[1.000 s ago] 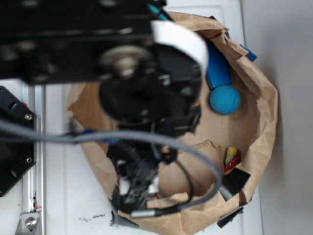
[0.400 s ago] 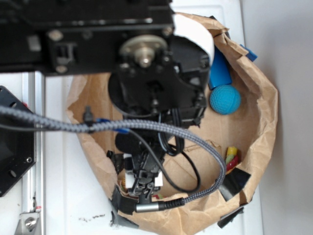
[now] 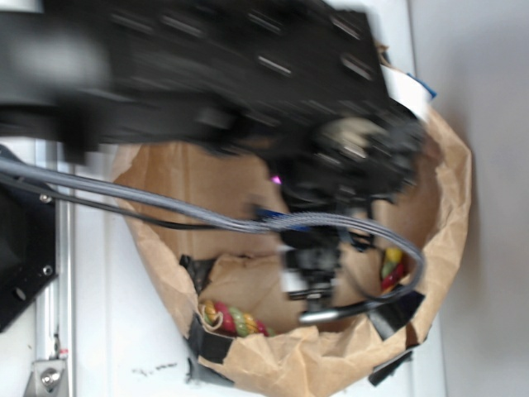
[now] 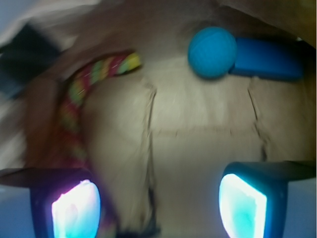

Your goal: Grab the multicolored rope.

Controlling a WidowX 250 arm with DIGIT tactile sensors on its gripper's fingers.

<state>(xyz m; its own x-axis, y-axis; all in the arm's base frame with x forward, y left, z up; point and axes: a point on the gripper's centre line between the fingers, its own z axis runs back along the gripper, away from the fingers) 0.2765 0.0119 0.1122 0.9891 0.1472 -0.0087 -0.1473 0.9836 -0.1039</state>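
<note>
The multicolored rope (image 4: 81, 84), twisted red, yellow and green, curves along the left wall of the brown paper bag (image 4: 198, 134) in the wrist view. Its lower part runs down beside my left finger (image 4: 74, 208). My gripper (image 4: 159, 208) is open over the bare bag floor, with nothing between the fingers. In the exterior view one rope length (image 3: 235, 318) lies at the bag's lower-left wall. A bit in the same colours (image 3: 390, 266) shows at the right wall. The gripper (image 3: 312, 273) hangs between them, blurred.
A blue ball (image 4: 212, 52) and a blue block (image 4: 267, 59) lie together at the far end of the bag; my arm hides them in the exterior view. The bag's walls (image 3: 450, 190) rise all round. A grey cable (image 3: 165, 203) crosses the bag.
My arm has swung to the right across the bag. It now covers the ball and block in the exterior view and has uncovered the rope at the lower left.
</note>
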